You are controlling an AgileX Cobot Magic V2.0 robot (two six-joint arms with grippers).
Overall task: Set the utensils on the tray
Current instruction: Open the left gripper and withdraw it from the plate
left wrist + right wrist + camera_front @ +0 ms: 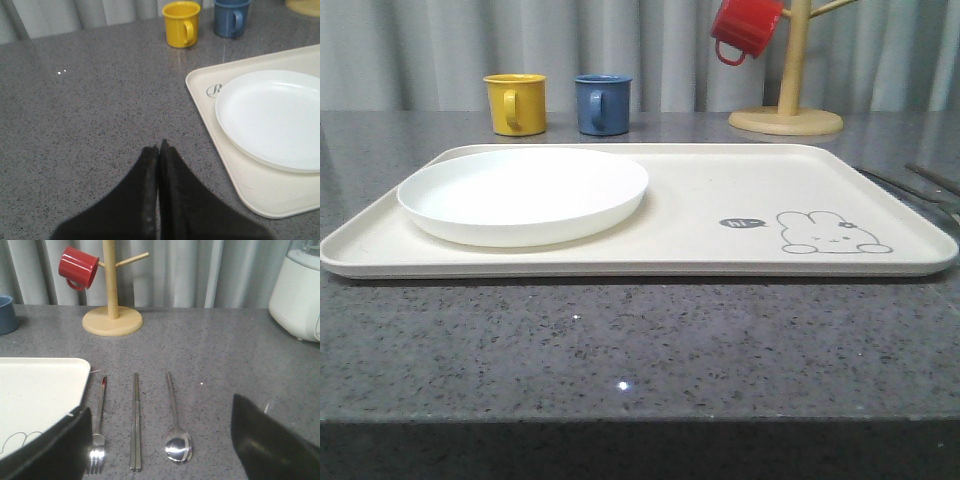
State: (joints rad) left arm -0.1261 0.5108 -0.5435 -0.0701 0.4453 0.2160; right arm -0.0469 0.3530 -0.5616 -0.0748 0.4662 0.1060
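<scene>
While the left gripper [159,150] sits clenched and the right gripper [157,440] spread, fork [98,432], chopsticks [135,422], spoon [176,427] lie beside the tray [40,390], its bunny cut off.

The left gripper [159,147] has its two black fingers [145,195] pressed flat together along their whole length — no gap between the tips, nothing held between them. The right gripper [159,440] stands spread wide — one dark finger [50,447] at each lower corner of its wrist view, well apart, with nothing gripped in the span between them.
</scene>
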